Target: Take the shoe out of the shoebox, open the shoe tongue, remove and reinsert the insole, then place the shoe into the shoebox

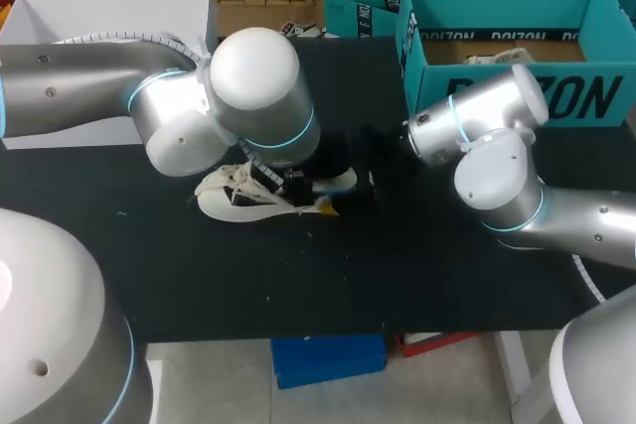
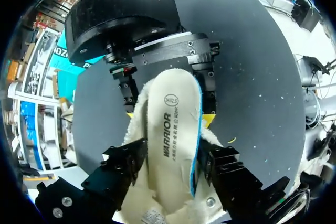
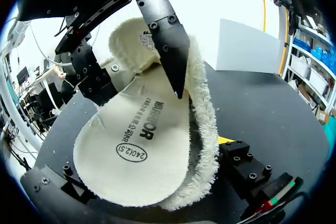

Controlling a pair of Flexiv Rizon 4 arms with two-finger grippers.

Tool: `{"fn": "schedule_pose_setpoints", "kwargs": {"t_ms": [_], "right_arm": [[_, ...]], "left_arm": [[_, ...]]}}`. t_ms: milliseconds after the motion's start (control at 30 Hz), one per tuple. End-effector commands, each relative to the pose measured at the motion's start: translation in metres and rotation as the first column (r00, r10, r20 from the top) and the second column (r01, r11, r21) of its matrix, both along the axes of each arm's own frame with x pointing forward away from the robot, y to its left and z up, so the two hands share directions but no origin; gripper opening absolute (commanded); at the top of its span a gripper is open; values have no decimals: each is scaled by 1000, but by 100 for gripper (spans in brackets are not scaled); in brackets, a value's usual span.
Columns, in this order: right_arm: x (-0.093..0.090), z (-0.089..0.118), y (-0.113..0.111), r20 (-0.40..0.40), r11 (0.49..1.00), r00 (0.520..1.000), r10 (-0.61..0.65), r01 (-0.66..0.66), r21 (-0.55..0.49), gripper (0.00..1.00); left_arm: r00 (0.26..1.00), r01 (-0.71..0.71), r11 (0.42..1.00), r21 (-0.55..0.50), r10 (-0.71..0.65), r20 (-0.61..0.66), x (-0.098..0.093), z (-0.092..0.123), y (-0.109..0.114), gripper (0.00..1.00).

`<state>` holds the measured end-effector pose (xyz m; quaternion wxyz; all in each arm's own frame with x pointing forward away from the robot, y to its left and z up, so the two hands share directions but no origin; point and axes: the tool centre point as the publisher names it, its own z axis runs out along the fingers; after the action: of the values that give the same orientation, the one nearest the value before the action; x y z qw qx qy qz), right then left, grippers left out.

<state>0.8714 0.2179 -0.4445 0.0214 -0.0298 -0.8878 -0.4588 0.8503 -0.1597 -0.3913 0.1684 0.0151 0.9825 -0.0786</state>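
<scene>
the insole (image 2: 170,129) is out of the shoe and held in the air between both arms, just above the white shoe (image 1: 234,201), which lies on its side left of centre on the black table (image 1: 397,265). the left gripper (image 2: 176,166) is clamped across the insole's width at the heel end, bowing it slightly. the right gripper (image 2: 168,116) is at the toe end, but i cannot tell whether it grips. the insole looks light, thin and floppy with a fleecy edge, so it probably curls under any squeeze. pinching it flat near one end should suit reinsertion better. the teal shoebox (image 1: 517,96) at upper right stands open, with only some pale scrap on its cardboard floor. the white box (image 1: 109,17) at upper left shows nothing inside.
</scene>
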Motion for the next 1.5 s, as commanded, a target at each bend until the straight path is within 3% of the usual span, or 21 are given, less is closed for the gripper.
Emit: {"fn": "schedule_pose_setpoints", "kwargs": {"t_ms": [33,333,467,667,1000,1500], "right_arm": [[1,-3,0,0,1000,1000,-1,1,-1,0],[1,-3,0,0,1000,1000,-1,1,-1,0],[1,-3,0,0,1000,1000,-1,1,-1,0],[1,-3,0,0,1000,1000,-1,1,-1,0],[1,-3,0,0,1000,1000,-1,1,-1,0],[1,-3,0,0,1000,1000,-1,1,-1,0]], "left_arm": [[999,3,1000,-3,-3,35,-8,1,0,49],[998,9,1000,-14,-8,62,-8,2,-9,47],[998,7,1000,-18,-6,69,-6,1,-11,41],[997,-12,1000,-18,13,72,-3,-2,-11,0],[998,-24,999,-40,26,49,-1,7,-11,0],[994,-27,974,-224,1,-113,-36,75,16,0]]}}
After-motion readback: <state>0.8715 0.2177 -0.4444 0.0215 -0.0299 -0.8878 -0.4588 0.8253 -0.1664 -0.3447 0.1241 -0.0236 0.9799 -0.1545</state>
